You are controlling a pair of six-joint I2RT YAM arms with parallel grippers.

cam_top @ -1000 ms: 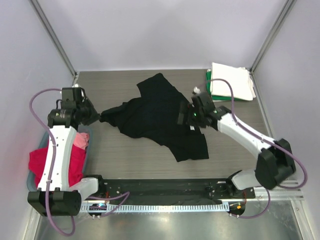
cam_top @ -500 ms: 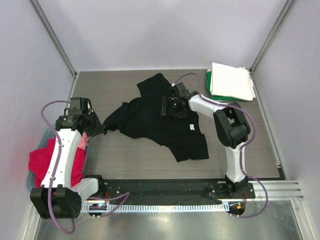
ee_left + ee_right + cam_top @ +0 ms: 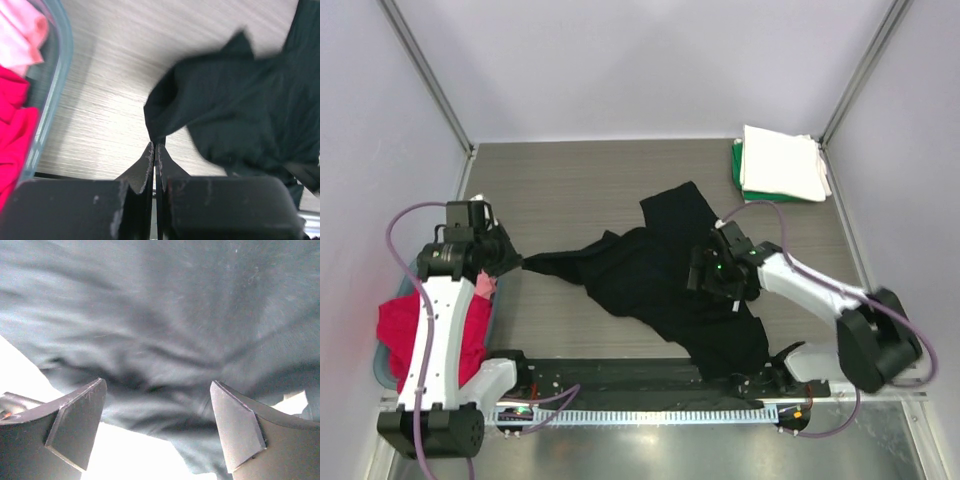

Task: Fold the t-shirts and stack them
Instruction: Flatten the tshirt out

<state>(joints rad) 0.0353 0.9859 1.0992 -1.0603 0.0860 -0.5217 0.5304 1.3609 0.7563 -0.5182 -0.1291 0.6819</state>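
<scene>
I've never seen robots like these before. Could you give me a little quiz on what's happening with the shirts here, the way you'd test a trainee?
1. True or false: the left gripper has its jaws closed on an edge of the black t-shirt.
2. The folded white t-shirt lies on: A) a green t-shirt; B) a yellow towel; C) the bare table.
3. Fill in: over the black cloth, the right gripper has its jaws ____.

Key: 1 true; 2 A; 3 open.
</scene>
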